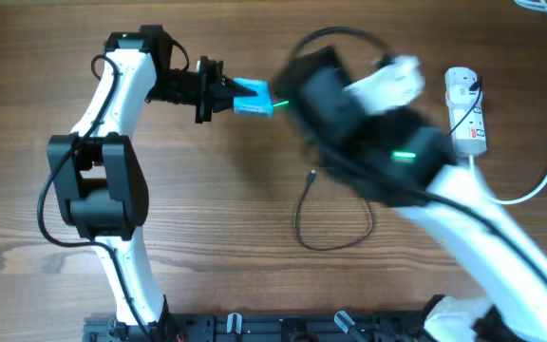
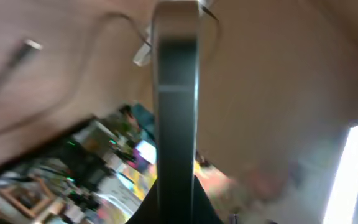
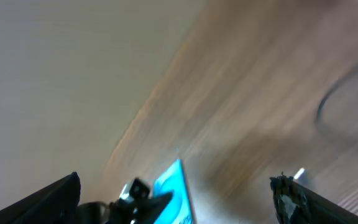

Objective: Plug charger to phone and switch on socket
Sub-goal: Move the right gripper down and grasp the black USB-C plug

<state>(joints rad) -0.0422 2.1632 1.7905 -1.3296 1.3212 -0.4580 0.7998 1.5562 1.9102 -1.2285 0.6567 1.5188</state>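
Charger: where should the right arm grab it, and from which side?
Just behind the plug tip, probably from straight above, jaws across the cable. That end of the charger lies flat and free on the table, clear of the loop, so a grip there should leave the tip exposed for the phone.

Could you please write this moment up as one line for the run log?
left gripper: shut on phone | right gripper: open, empty, blurred | charger: on table, not in phone
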